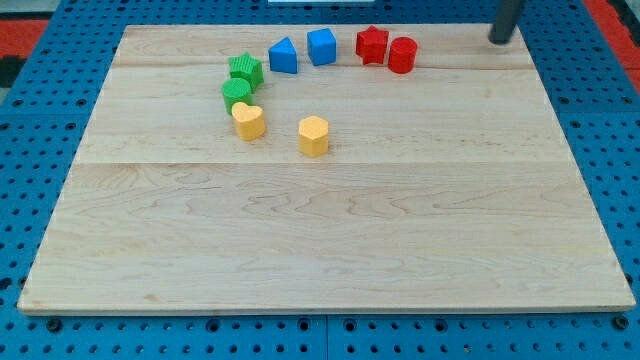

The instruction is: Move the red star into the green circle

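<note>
The dark rod (505, 22) is cut off by the view's top edge near the tabletop's (330, 240) far right corner, so only its lower stretch shows, down to my tip (499, 41). The rod is blurred. The green circle (237, 94) is partly hidden behind the yellow heart (249, 121). The red star's (372, 45) right point is just left of the red cylinder (402, 55).
</note>
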`<state>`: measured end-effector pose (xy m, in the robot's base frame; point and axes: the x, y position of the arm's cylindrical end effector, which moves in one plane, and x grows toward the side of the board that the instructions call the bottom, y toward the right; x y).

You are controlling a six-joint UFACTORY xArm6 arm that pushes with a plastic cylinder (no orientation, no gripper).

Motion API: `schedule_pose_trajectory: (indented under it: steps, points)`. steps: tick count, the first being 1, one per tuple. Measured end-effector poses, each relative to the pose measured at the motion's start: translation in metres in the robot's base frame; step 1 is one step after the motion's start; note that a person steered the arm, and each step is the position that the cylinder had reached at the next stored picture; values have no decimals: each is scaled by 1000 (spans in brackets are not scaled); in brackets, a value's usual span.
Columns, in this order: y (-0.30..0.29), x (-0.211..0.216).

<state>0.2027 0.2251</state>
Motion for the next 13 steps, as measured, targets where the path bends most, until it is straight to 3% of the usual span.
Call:
schedule_pose_trajectory:
  steps: [2, 3, 4, 6, 9, 10, 11, 12, 13]
  points:
    - [-134, 11]
    - [-154, 12]
    - [-187, 57]
    - [-193, 111]
    - [-243, 135]
    - [-234, 143]
    - [-277, 143]
    - [-279, 143]
    - [-225, 126]
